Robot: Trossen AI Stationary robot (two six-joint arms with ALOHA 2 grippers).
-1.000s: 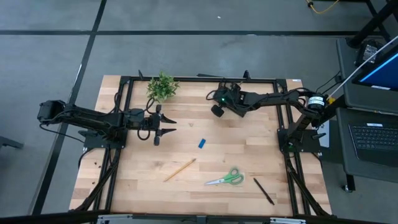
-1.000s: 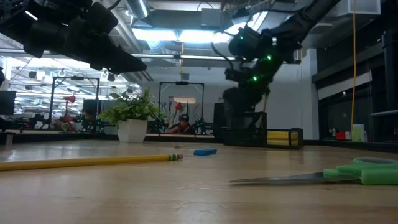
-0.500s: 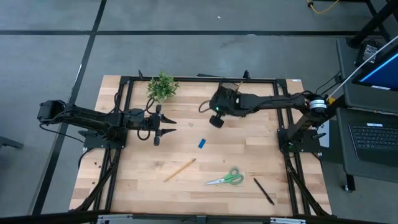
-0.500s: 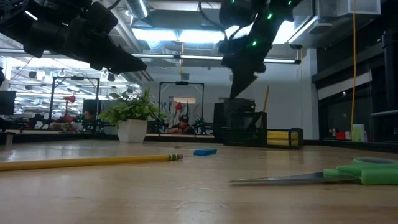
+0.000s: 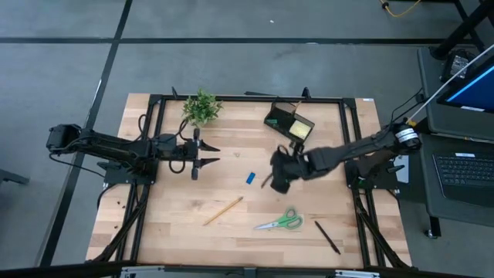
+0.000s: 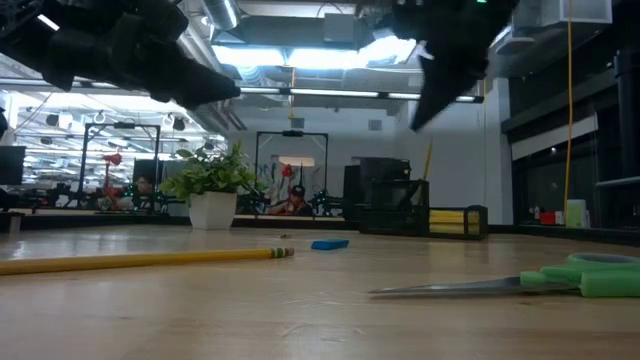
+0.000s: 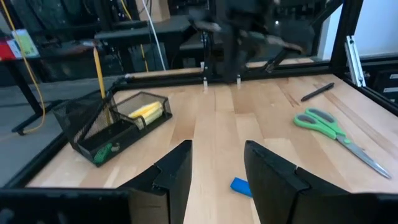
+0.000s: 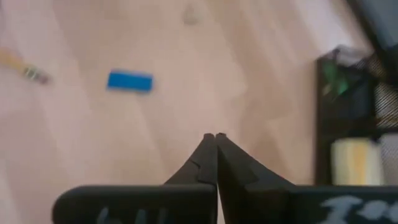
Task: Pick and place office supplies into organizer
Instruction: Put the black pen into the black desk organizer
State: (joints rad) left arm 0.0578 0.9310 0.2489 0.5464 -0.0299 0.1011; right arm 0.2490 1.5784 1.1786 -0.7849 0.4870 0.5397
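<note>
The black organizer (image 5: 289, 123) stands near the table's far edge. It holds a yellow sticky-note pad (image 7: 146, 112), a green eraser (image 7: 106, 149) and an upright pencil (image 7: 99, 74). On the wood lie a blue eraser (image 5: 251, 177), a pencil (image 5: 223, 210), green-handled scissors (image 5: 282, 222) and a black pen (image 5: 326, 236). My right gripper (image 8: 216, 140) is shut on nothing and hovers over the table's middle, just right of the blue eraser (image 8: 129, 81). My left gripper (image 7: 217, 168) is open and waits above the table's left half.
A green potted plant (image 5: 201, 106) stands at the far edge, left of the organizer. A black frame (image 5: 231, 98) rims the table. Bare wood lies between the blue eraser and the scissors (image 7: 329, 127).
My right gripper has swung from over the organizer toward the table's near edge and now hangs over the middle, beside the blue eraser. The organizer, covered by the arm before, now shows in full from above. The supplies on the wood have not moved.
</note>
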